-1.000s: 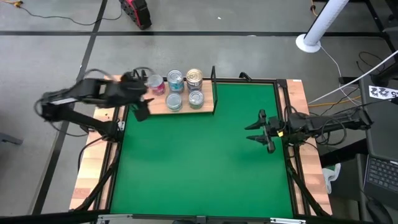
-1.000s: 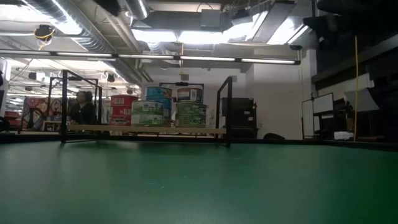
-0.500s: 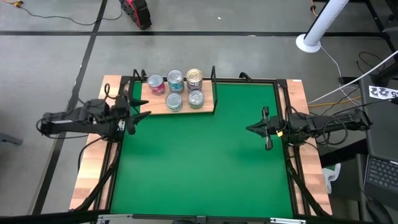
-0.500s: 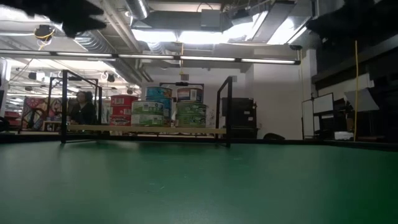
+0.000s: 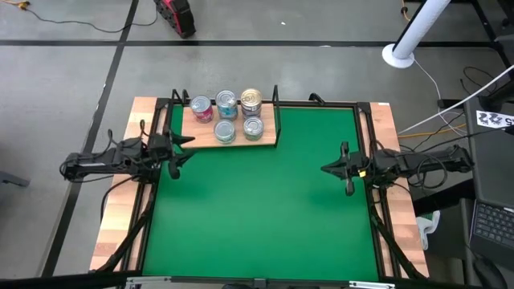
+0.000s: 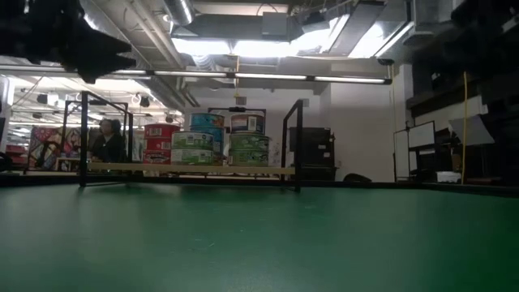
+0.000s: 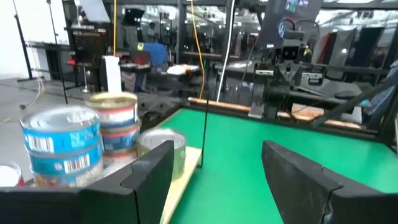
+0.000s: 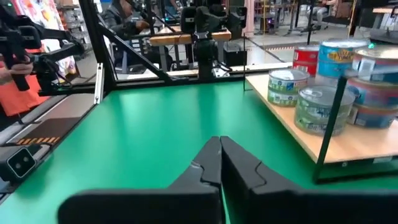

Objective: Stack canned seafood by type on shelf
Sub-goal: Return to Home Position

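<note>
The canned seafood [image 5: 226, 103] all stands on the shelf [image 5: 197, 128], which lies at the far left corner of the green mat [image 5: 257, 209], with black uprights [image 5: 275, 96] closing off its ends. From above, the far row shows a red-pink tin [image 5: 201, 107] on the left, a blue-teal one in the middle and a gold-tan tin [image 5: 251, 100] on the right. Two green-and-white tins [image 5: 225, 131] stand in the near row. The low view shows the piles rising more than one tin high, so each lid seen from above is likely the top of a stack, like resting on like. How many tins each pile holds I cannot tell for sure. Grouping them this way keeps each sort in its own column and leaves the near left part of the board bare. No tin lies on the mat, so the sorting looks done, and I judge that only parking the arms is left. The left gripper [image 5: 180, 152] hovers just off the shelf's near left corner, at the mat's left edge, with jaws spread and empty, facing right. The right gripper [image 5: 328, 168] is well apart at the mat's right edge, jaws pressed together on nothing, pointing left. Both arms reach in from the wooden margins of the surface [image 5: 112, 233], clear of the stacks, so nothing should be knocked.
</note>
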`<state>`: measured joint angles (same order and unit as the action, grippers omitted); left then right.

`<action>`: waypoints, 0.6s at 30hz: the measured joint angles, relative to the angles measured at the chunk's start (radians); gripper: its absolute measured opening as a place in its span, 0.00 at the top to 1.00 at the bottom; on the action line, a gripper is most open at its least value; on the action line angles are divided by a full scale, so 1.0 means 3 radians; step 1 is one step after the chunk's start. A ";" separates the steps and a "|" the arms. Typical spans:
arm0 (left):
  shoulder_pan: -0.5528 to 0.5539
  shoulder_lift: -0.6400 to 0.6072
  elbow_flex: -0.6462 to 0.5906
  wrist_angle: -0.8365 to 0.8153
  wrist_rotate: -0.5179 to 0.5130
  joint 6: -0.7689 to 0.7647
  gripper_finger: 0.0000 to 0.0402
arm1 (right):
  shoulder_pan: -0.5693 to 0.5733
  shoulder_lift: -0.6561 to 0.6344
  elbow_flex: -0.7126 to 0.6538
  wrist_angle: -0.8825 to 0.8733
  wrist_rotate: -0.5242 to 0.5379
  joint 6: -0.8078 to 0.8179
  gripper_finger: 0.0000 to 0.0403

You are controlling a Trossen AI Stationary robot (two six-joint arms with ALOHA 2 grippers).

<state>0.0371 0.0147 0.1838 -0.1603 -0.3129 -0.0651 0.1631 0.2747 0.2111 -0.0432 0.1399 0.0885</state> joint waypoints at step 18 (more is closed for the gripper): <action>0.0000 -0.0019 -0.0588 0.0749 0.0265 0.0152 0.40 | 0.0000 -0.0359 -0.0662 0.0492 -0.0012 0.0220 0.97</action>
<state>0.0372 0.0090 0.0074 0.0643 -0.2334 -0.0194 0.1631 0.1670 0.0126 0.1046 0.1362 0.1545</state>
